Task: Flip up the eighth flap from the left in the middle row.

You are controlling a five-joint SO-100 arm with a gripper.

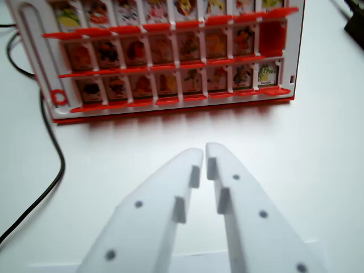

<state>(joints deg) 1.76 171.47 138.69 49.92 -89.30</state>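
A red and white flap board (pixel 170 111) stands on the white table in the upper part of the wrist view, with three rows of small picture flaps. In the middle row (pixel 162 48) most flaps show picture cards. The eighth slot from the left (pixel 272 35) shows only plain red, with no picture facing me. My white gripper (pixel 203 151) fills the lower middle, well in front of the board and apart from it. Its fingers (pixel 182 170) are shut with only a thin slit between the tips, and nothing is held.
A black cable (pixel 52 170) curves down the wrist view's left across the table. A dark object (pixel 356 21) sits at the top right corner. Bare white table (pixel 307 148) lies between the gripper and the board's base.
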